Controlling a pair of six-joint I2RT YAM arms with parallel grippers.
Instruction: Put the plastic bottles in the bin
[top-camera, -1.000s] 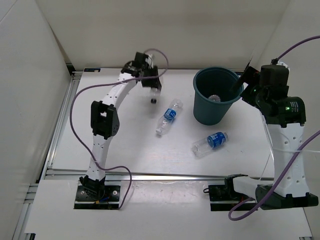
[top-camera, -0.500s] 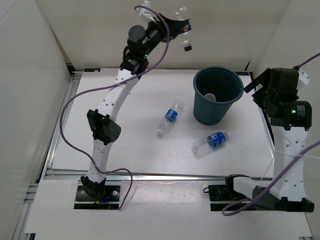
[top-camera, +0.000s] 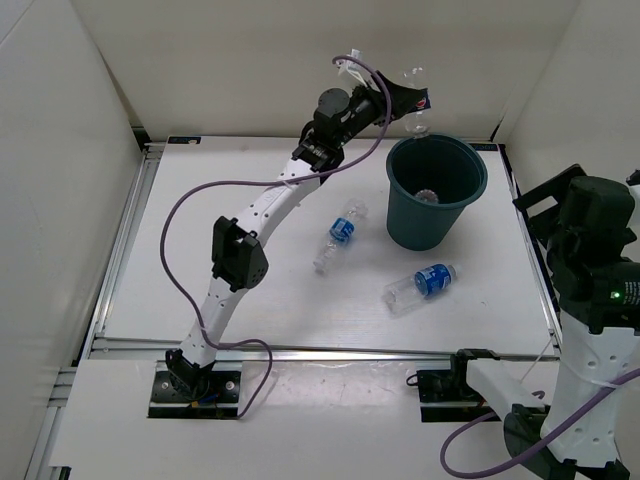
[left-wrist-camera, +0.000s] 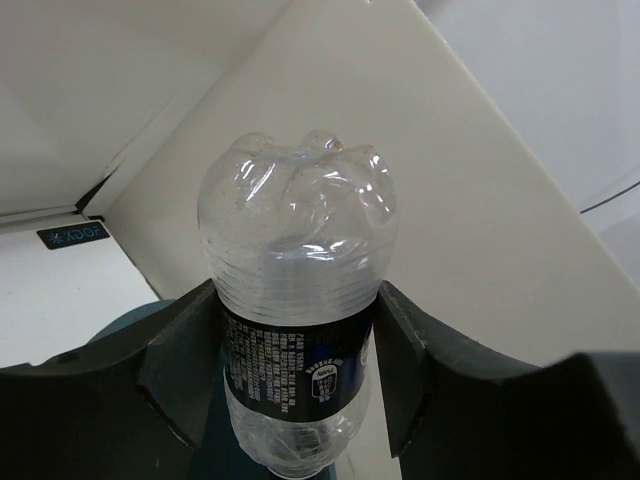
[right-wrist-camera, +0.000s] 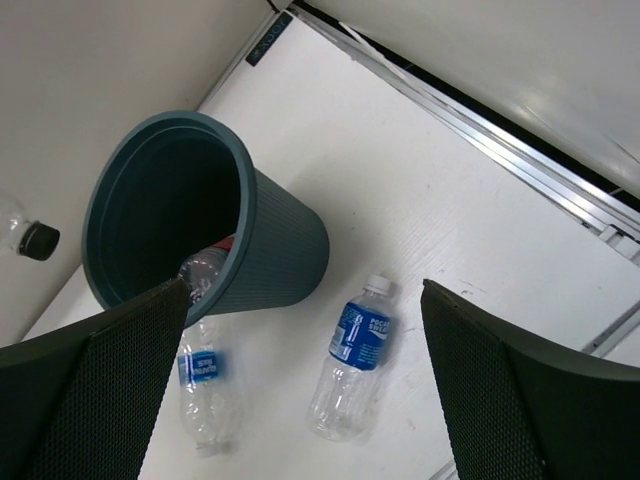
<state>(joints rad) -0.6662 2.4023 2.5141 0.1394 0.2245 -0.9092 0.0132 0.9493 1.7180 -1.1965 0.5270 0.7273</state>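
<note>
My left gripper (top-camera: 403, 100) (left-wrist-camera: 297, 290) hangs high over the far rim of the teal bin (top-camera: 437, 190) (right-wrist-camera: 270, 235). It holds a clear, dark-labelled bottle (top-camera: 417, 98) (left-wrist-camera: 297, 300), black cap down, with both fingers touching its sides. One bottle with a red label (top-camera: 428, 196) (right-wrist-camera: 205, 268) lies inside the bin. Two blue-labelled bottles lie on the table, one left of the bin (top-camera: 338, 235) (right-wrist-camera: 200, 390) and one in front of it (top-camera: 420, 284) (right-wrist-camera: 355, 360). My right gripper (right-wrist-camera: 305, 290) is open and empty, high above the table's right edge.
White walls close in the back and both sides of the table. A metal rail (top-camera: 330, 350) runs along its near edge. The right arm (top-camera: 600, 260) stands upright at the right edge, and purple cables loop from both arms.
The left arm has swung right with the dark-labelled bottle, from the back wall to above the bin's far rim. The right arm has drawn back from the bin towards the near right.
</note>
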